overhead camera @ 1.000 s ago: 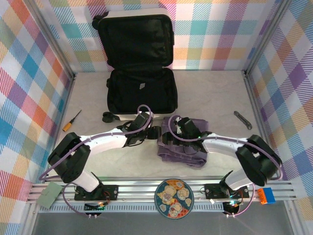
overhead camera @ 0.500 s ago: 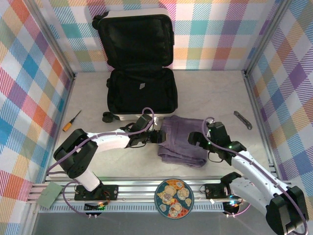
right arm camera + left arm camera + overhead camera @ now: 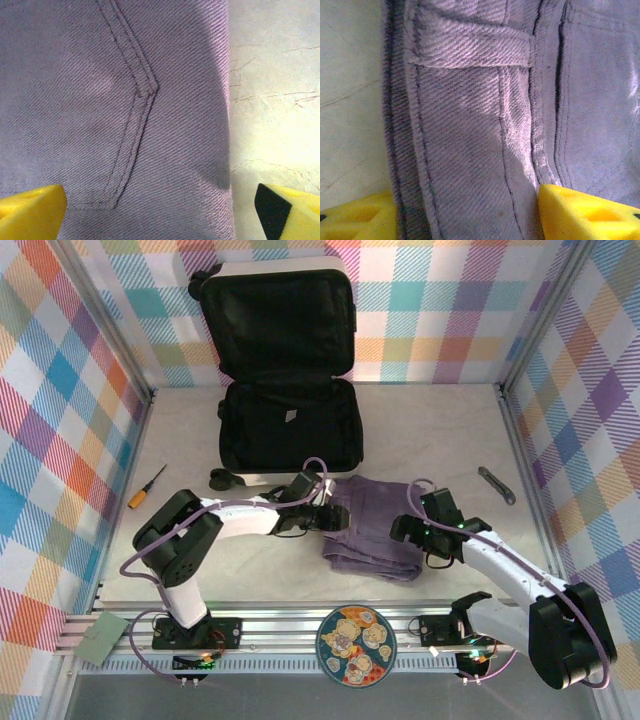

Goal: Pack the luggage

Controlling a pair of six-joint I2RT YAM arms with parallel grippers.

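At the far left an orange-handled screwdriver (image 3: 147, 486) lies on the tabletop (image 3: 440, 430), well apart from the work and seemingly no part of it. Right of it, at the far middle, the luggage (image 3: 290, 430) sits with its lid propped upright against the back wall. Its black-lined base lies flat and bare, mouth upward, so that something can be lowered straight in from the near side. Just near of its near rim, the left end effector (image 3: 322, 518) reaches to the left edge of the folded purple-grey garment (image 3: 375, 525). In the left wrist view its yellow fingers (image 3: 585, 215) stand partly apart, one over the tabletop and one on the twill cloth, straddling the stitched edge without visibly pinching it. The right end effector (image 3: 408, 530) mirrors this at the garment's right edge, jaws wide open, one finger over cloth and the other over bare tabletop. Taking the bundle at opposite edges probably serves to keep the fold flat when it is lifted toward the luggage; neither grip looks closed yet. Farther right a small grey hand tool (image 3: 495, 485) lies aside near the wall.
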